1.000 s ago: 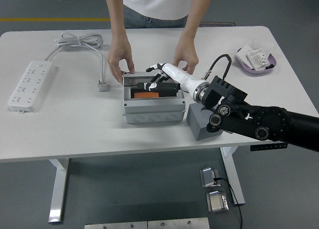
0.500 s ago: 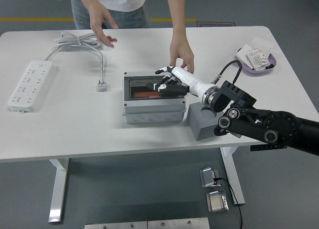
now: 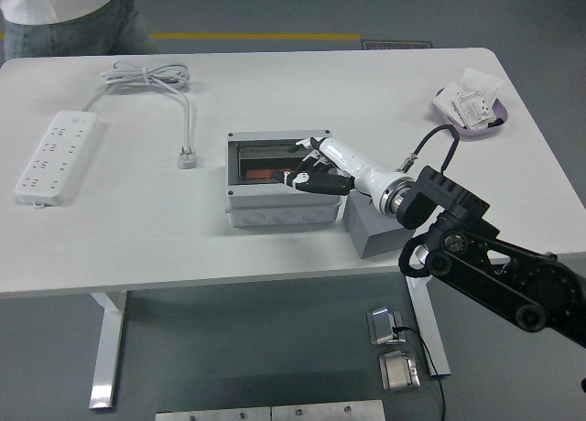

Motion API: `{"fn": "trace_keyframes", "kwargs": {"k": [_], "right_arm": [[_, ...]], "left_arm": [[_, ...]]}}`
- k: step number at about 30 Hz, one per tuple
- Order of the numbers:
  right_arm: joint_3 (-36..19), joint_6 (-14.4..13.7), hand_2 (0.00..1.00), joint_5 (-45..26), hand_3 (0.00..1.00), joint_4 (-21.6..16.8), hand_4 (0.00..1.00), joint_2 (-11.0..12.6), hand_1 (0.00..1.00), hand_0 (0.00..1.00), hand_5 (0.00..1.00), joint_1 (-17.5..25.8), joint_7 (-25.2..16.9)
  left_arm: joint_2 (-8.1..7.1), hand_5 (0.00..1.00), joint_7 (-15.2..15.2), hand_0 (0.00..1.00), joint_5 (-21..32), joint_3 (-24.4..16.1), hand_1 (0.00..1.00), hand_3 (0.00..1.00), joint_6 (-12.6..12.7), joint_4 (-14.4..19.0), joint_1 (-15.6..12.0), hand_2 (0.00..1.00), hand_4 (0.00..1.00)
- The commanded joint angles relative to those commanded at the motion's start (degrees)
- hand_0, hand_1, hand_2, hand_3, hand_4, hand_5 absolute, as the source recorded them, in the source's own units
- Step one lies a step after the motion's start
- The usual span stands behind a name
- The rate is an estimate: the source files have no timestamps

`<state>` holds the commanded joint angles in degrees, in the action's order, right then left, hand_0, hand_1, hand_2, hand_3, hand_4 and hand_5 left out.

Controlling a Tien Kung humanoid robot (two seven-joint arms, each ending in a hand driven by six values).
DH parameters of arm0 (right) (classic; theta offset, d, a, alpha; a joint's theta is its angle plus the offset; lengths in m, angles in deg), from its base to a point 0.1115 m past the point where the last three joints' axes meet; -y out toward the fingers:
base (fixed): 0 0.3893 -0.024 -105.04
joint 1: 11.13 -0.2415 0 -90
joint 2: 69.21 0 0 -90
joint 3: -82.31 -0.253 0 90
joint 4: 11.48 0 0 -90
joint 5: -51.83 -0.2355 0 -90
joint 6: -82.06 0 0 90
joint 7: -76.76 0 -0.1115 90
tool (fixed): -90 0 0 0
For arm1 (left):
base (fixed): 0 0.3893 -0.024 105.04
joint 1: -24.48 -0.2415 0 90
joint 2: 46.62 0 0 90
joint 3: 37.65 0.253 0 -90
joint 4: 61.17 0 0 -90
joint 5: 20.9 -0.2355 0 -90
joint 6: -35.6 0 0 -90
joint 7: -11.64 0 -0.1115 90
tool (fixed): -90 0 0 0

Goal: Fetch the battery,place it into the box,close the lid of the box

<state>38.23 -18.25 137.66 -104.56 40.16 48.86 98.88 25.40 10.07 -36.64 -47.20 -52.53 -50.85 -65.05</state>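
Observation:
The grey box [image 3: 282,210] stands mid-table with its dark see-through lid [image 3: 265,156] lying down over the opening. Through the lid the orange battery [image 3: 265,175] shows inside. My right hand [image 3: 316,172], white with black fingertips, comes in from the right and rests on the lid's right part. Its fingers are loosely bent and hold nothing. The left hand is out of view.
A grey block [image 3: 371,227] sits against the box's right side, under my forearm. A white power strip [image 3: 55,156] with its cable [image 3: 151,73] and plug [image 3: 188,156] lies at the left. A purple tray [image 3: 472,114] of packets is far right. A person [image 3: 64,14] stands at the top left corner.
The lid has come down over the box. The person's hands left the box and the person walked off to the left. My right hand slid lower on the lid.

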Motion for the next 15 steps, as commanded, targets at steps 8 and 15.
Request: {"fn": "trace_keyframes", "kwargs": {"k": [8, 15], "right_arm": [[-17.5, -15.0, 0.712, -9.8, 0.832, 1.7, 0.906, -2.7, 0.669, 0.751, 0.778, 13.8, -17.5], [-29.7, -10.0, 0.666, -25.5, 0.709, 11.6, 0.873, -4.7, 0.639, 0.683, 0.736, 17.8, -33.2]], "left_arm": [[0.86, 0.146, -0.7, 0.598, -6.5, -7.5, 0.688, 0.641, 0.1, 0.0, -0.7, 0.624, 0.702], [1.23, 0.148, -0.2, 0.598, -4.1, -5.1, 0.688, 0.641, -0.1, 0.0, -0.2, 0.624, 0.703]]}}
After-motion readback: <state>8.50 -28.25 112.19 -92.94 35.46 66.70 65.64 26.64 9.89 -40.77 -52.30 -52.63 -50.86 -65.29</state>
